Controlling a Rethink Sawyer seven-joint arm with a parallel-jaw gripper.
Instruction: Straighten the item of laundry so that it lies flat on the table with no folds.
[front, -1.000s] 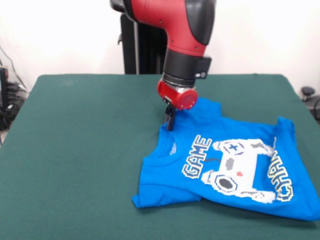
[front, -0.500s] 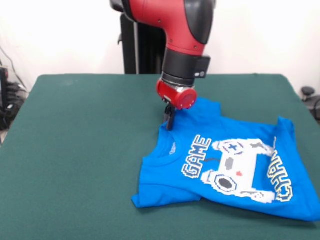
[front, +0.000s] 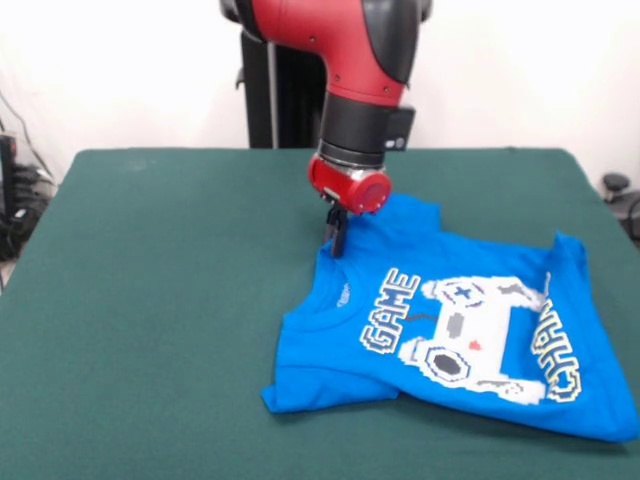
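Note:
The item of laundry (front: 330, 355), a bright blue T-shirt, lies print-up on the right half of the green table (front: 160, 290). Its controller print (front: 470, 340) and "GAME" lettering face up. A fold shows along its lower left edge, and its right hem runs toward the picture's edge. My gripper (front: 337, 243) comes down from the red arm at the shirt's upper left edge, near the collar. Its dark fingers stand together, shut on that edge of the cloth.
Bare green cloth fills the table's left half and the strip behind the shirt. Cables and dark gear (front: 15, 200) sit off the table's left edge, and a small black object (front: 615, 185) off its right edge.
My gripper has shifted slightly left and away from the camera, and the shirt has slid a little to the left with it.

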